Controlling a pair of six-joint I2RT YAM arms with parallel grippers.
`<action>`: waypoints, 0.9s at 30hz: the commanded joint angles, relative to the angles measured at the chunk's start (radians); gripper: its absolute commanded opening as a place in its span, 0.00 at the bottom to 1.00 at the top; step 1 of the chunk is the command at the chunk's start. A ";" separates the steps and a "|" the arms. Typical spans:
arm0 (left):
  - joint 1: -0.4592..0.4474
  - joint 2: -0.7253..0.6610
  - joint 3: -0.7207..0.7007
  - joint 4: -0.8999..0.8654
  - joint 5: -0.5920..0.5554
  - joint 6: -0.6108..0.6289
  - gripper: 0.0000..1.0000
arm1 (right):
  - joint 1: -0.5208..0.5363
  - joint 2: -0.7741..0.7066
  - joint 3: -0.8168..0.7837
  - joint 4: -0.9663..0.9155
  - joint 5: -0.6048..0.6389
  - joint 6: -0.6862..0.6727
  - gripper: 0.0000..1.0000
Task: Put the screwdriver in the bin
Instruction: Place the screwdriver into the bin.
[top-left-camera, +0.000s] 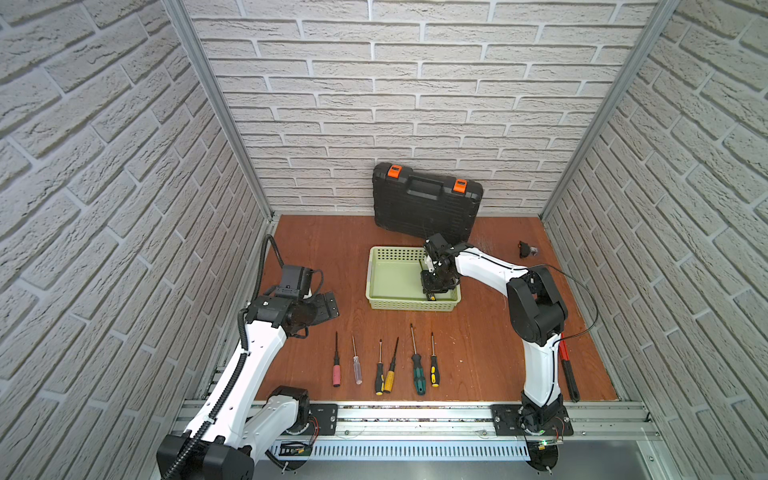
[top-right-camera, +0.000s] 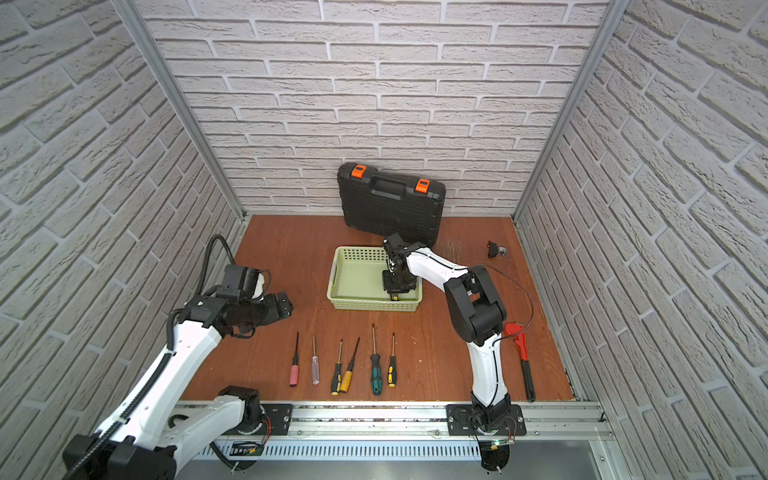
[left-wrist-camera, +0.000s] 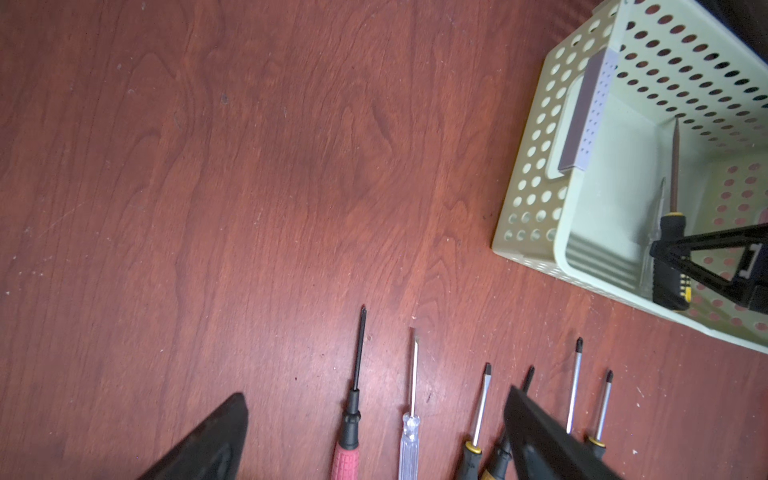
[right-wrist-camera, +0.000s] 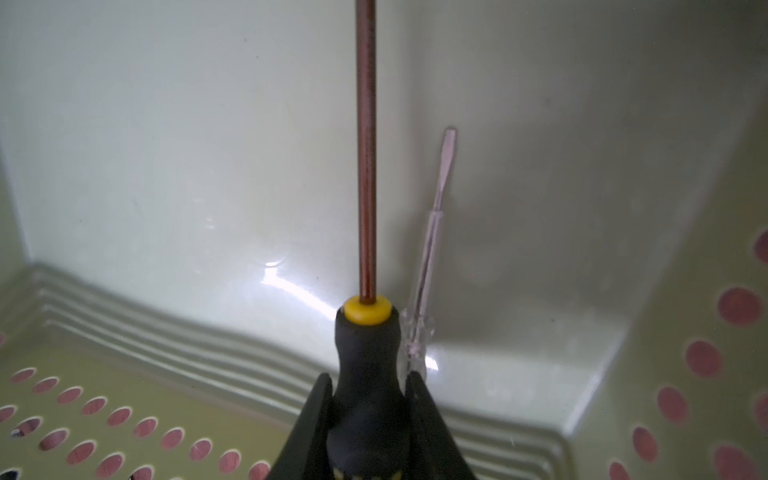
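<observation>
We see a black toolcase (top-left-camera: 426, 205) (top-right-camera: 390, 203) standing up against the brick wall (top-left-camera: 374, 83) at the back of the brown wooden worktop (top-left-camera: 316, 249). It has two orange latches (top-left-camera: 395, 170) on top. Near the back right corner sits a small black thing (top-left-camera: 527, 249) (top-right-camera: 495, 249); we cannot tell what it is. A red and black wrench (top-right-camera: 523, 351) lies along the right side, near the front.
</observation>
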 joint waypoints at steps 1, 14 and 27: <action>-0.004 0.036 0.033 -0.035 -0.008 -0.014 0.94 | -0.004 -0.004 0.014 0.014 0.014 -0.024 0.17; -0.017 0.122 0.085 -0.057 0.068 0.016 0.94 | -0.003 -0.065 0.049 0.019 0.013 -0.063 0.43; -0.157 0.250 0.067 -0.132 -0.002 -0.085 0.75 | 0.023 -0.358 -0.003 0.094 -0.047 -0.056 0.42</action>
